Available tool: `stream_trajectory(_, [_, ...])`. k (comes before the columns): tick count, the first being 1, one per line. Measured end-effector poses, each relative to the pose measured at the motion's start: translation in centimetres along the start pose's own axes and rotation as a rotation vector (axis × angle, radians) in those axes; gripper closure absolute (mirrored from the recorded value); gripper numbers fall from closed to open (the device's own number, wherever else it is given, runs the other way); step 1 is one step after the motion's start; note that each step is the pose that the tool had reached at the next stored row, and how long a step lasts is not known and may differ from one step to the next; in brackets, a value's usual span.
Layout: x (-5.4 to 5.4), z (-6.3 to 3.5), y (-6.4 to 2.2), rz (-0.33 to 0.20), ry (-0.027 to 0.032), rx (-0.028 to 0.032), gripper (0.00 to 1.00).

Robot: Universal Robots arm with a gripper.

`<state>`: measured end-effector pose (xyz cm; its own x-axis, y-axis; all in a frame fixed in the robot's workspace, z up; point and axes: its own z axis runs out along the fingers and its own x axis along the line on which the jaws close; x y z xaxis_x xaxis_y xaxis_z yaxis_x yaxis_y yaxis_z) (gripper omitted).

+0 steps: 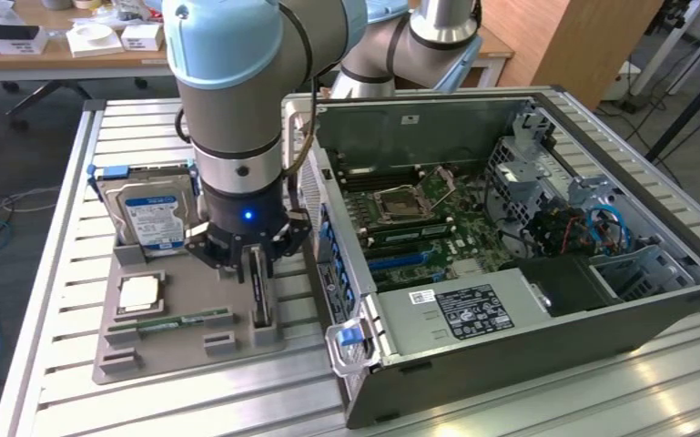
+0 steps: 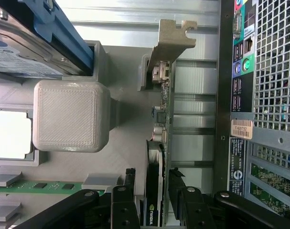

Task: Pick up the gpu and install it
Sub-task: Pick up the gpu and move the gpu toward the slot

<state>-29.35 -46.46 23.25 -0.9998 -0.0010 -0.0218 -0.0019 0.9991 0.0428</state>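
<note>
One hand: the single arm's hand (image 1: 256,264) hangs straight over the grey printed tray (image 1: 161,350); its fingers (image 2: 121,200) are part open and grip nothing
Gpu: the gpu (image 1: 259,296) stands on its long edge in a slot on the tray's side nearest the open computer case (image 1: 544,364); it is not yet lifted
Key relation: the card sits directly under the hand and rises between the two fingers; one finger stands off each flat face, and the gap looks narrower on the case side
Long axis: it runs along the slot, level with the desk (image 1: 204,401); the pale bracket (image 2: 171,40) caps the end toward the hard drive (image 1: 149,214); the hand straddles the stretch away from that bracket, its finger line square across the card's thin way
Neighbours: hard drive, processor (image 1: 139,291) and memory stick (image 1: 179,320) sit in their own pockets, away from the case and apart from the fingers
</note>
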Motion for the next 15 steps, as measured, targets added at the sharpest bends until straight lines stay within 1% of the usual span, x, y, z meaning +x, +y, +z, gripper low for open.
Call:
stream_trajectory(7, [0.0,0.0,0.0,0.0,0.0,0.0,0.6])
stream_trajectory(8, [0.0,0.0,0.0,0.0,0.0,-0.0001,0.67])
stream_trajectory(15, [-0.15,0.0,-0.04,0.0,0.0,0.0001,0.67])
